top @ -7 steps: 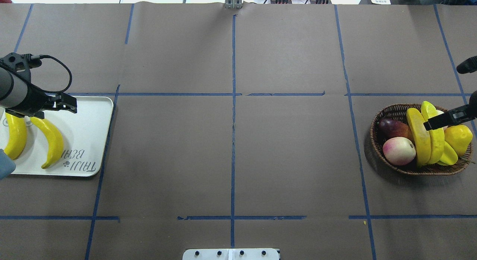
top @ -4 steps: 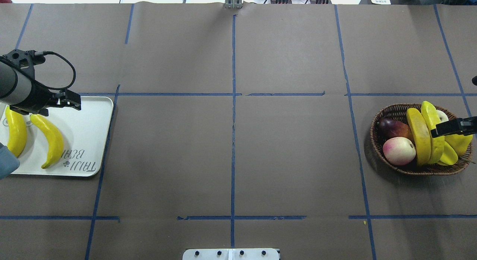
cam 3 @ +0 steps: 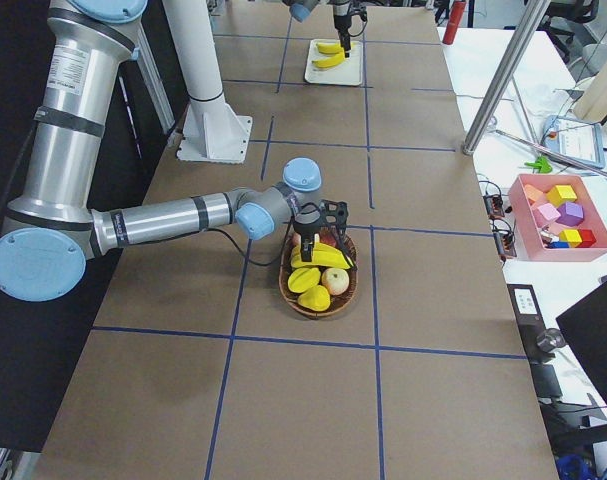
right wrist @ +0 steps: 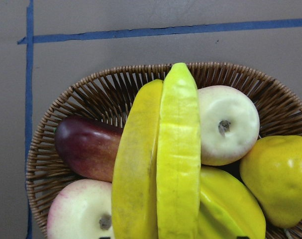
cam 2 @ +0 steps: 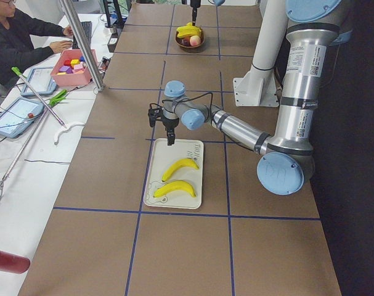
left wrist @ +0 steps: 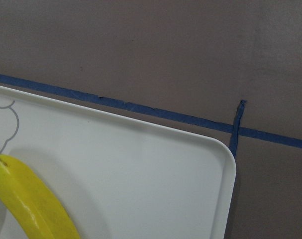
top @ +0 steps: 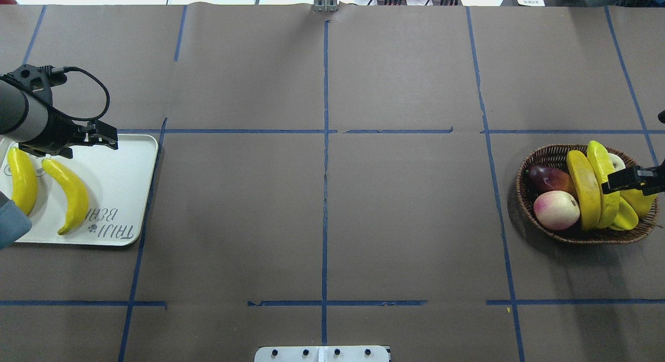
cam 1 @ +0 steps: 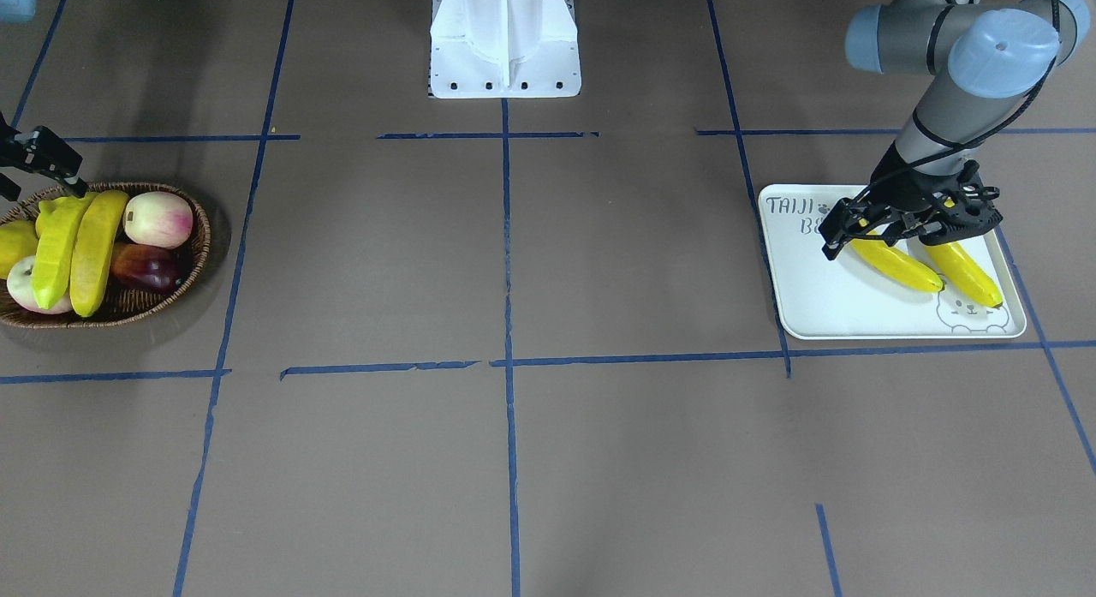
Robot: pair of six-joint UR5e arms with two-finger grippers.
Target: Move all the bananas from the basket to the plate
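1. The basket [top: 535, 216] is my reference for everything here. It sits on the brown tabletop [top: 405, 222], with blue tape lines around it.
2. Two of the bananas [top: 584, 190] lie inside the basket, side by side across its middle, resting on top of the other fruit.
3. Also in the basket: a pink-white fruit [top: 556, 210] and a dark purple fruit [top: 548, 177] on one side of those bananas, and a pale apple [right wrist: 228, 124] and a round yellow fruit [top: 641, 201] on the other.
4. The right pincer [top: 609, 185] hangs right over the basket, above the bananas. It's spread wide and grasping nothing; the wrist view only shows the fingertips at the bottom edge.
5. The plate [top: 130, 159] is well apart from the basket, at the opposite end of the tabletop. The other two bananas [top: 72, 196] lie flat on it, next to each other.
6. The left pincer [top: 110, 138] is just as far from the basket, above the plate's edge. It looks released, with nothing in it.
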